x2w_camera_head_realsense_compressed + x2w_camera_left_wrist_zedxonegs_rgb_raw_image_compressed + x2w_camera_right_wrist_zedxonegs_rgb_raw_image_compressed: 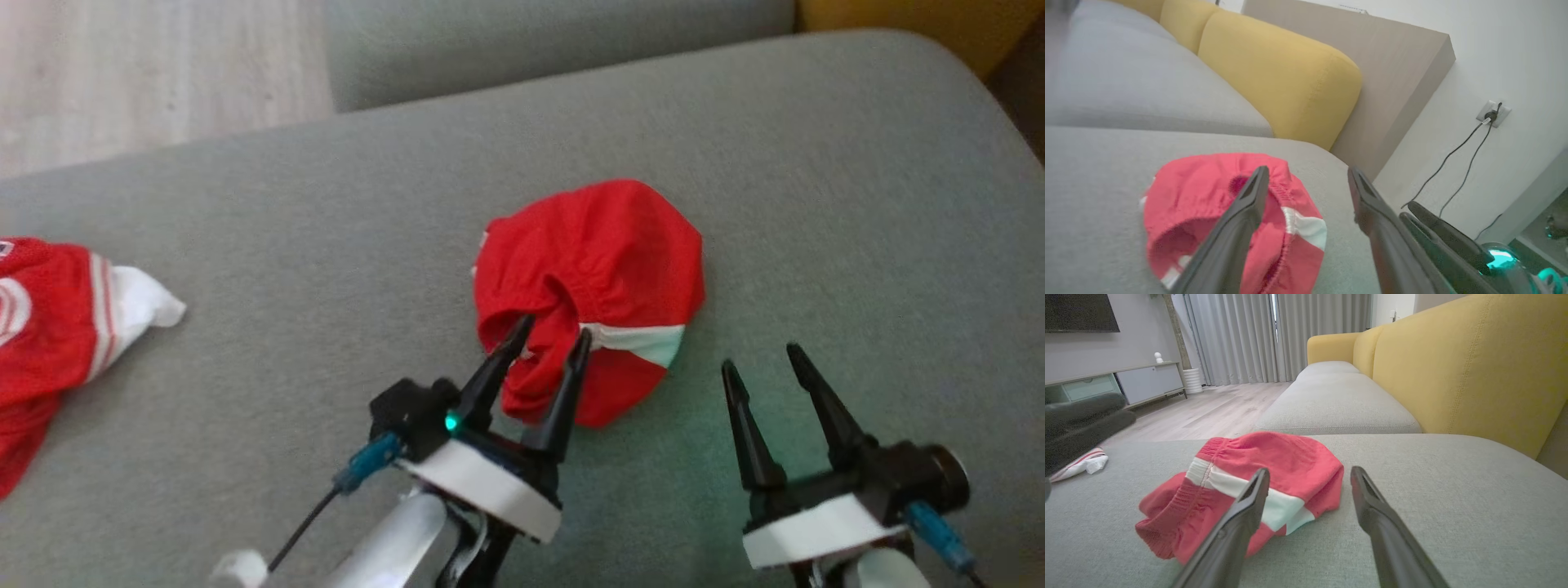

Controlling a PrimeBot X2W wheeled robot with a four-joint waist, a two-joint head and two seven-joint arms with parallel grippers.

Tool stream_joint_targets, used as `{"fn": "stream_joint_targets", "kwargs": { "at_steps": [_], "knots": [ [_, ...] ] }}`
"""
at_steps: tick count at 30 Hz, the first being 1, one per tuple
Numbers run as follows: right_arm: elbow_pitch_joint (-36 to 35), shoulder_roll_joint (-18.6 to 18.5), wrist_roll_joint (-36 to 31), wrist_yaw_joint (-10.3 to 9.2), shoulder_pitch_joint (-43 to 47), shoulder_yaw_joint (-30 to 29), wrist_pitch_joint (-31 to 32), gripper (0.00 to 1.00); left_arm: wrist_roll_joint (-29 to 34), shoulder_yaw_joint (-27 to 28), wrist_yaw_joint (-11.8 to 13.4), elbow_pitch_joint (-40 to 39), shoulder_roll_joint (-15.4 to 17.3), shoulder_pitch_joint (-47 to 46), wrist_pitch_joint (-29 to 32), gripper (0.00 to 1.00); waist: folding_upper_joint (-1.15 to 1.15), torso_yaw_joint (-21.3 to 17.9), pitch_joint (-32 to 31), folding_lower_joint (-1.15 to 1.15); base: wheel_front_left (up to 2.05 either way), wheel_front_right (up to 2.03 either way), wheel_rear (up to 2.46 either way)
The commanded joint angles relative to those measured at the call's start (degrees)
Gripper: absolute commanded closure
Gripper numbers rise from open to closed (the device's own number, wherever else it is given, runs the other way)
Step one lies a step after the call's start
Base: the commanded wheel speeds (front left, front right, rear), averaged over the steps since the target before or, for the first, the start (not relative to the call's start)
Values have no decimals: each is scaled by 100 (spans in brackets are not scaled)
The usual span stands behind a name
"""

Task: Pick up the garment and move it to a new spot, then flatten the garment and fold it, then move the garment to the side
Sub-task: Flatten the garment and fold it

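Garment [604,245], crumpled red mound, perhaps elasticated, woven cushion [326,245], left gripper [555,327], right gripper [759,356] splayed

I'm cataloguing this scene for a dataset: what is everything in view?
shorts: one, red with a white stripe, crumpled at the middle of the seat
second garment: one, red and white, at the seat's left edge
seat: grey sofa cushion under both garments
backrest: yellow, behind the seat
floor: pale wood, beyond the sofa
curtains: grey, far wall
cabinet: one, pale, low, by the curtains
socket: one, white, on the wall, dark cables hanging from it
left gripper: dark fingers, open, at the shorts' near edge
right gripper: dark fingers, open, over the seat right of the shorts
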Motion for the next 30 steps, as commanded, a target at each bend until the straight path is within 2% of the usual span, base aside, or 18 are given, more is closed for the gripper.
{"fn": "stream_joint_targets", "kwargs": {
  "at_steps": [1, 8, 17, 22, 27, 30],
  "knots": [
    [-228, -33, -22, 37, -301, 183, -15, 0, -195, -17, 6, -111, -32, -340, 95, 0, 0, -311, 326, -2, 0, 0, 0],
    [-271, -141, 76, 37, -512, 307, -15, 0, -427, -490, 261, 250, -32, -900, 470, 0, 0, -497, 658, -2, 0, 0, 0],
    [-337, -334, 158, 37, -496, 352, -15, 0, -318, -535, 484, 400, -32, -1093, 226, 0, 0, -491, 764, -2, 0, 0, 0],
    [-351, -376, 173, 37, -489, 375, -15, 0, -198, -466, 755, 238, 16, -1042, 108, 0, 0, -474, 752, -2, 0, 0, 0],
    [-360, -377, 156, 37, -490, 375, -15, 0, -259, -478, 1053, 28, 109, -825, 438, 0, 0, -429, 727, -2, 0, 0, 0],
    [-353, -372, 157, 37, -477, 386, -15, 0, -526, -467, 1066, -71, 107, -662, 723, 0, 0, -403, 707, -2, 0, 0, 0]
  ]
}}
